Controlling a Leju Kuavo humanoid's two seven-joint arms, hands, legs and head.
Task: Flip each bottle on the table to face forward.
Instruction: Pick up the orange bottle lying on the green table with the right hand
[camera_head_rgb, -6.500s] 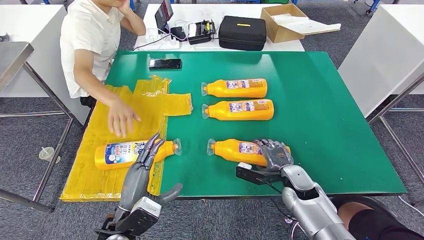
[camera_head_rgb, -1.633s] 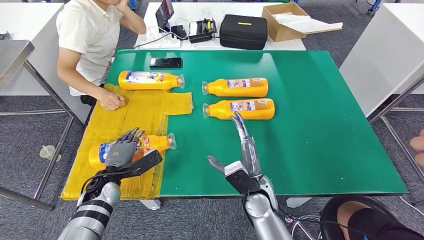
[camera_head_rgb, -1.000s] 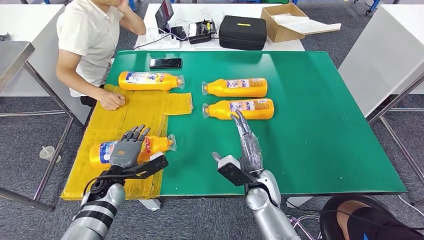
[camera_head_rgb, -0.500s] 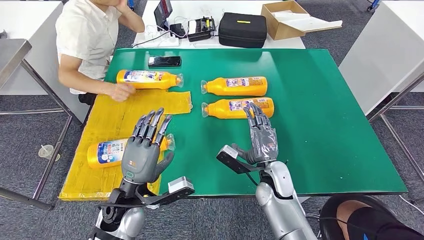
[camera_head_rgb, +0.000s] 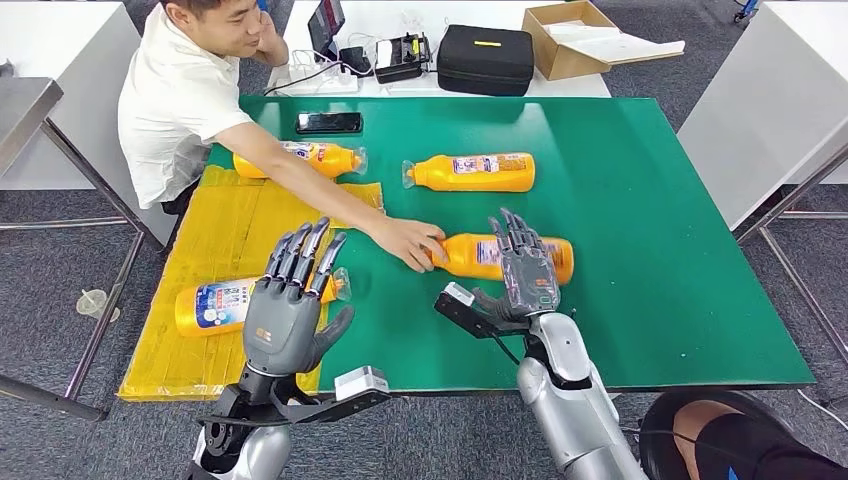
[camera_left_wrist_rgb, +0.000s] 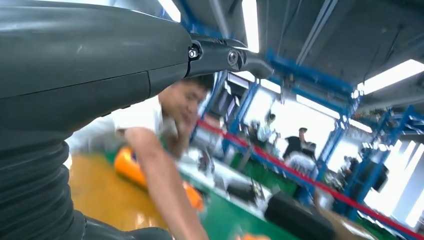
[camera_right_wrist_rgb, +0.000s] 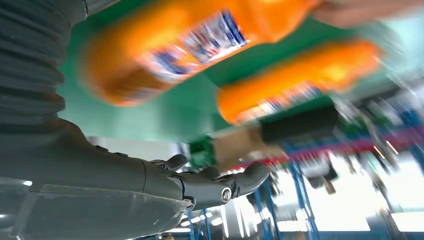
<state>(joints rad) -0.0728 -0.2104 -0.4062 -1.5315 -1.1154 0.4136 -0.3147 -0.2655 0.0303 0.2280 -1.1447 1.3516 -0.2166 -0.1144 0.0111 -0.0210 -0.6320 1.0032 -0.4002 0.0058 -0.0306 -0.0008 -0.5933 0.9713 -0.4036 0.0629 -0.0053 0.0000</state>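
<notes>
Four orange bottles lying on their sides on the green worktop (camera_head_rgb: 650, 250), all with printed labels but the text is too small to read. One bottle (camera_head_rgb: 480, 171) sits at the far middle, another bottle (camera_head_rgb: 325, 157) is far left, partly behind the person's arm at the edge of the yellow sheet (camera_head_rgb: 230, 240), a third bottle (camera_head_rgb: 215, 305) lies on that sheet near the front, and the fourth bottle (camera_head_rgb: 470, 253) is mid-table with the person's hand (camera_head_rgb: 410, 242) on its neck end. The right hand (camera_head_rgb: 525, 270) hovers just over that fourth bottle, fingers spread, holding nothing. The left hand (camera_head_rgb: 290, 305) is raised upright with fingers apart, also empty, in front of the bottle on the sheet. Black phone (camera_head_rgb: 329, 123) on the far edge. Behind is a white table with a black case (camera_head_rgb: 485, 64) and a cardboard box (camera_head_rgb: 575, 40), grey carpet floor
</notes>
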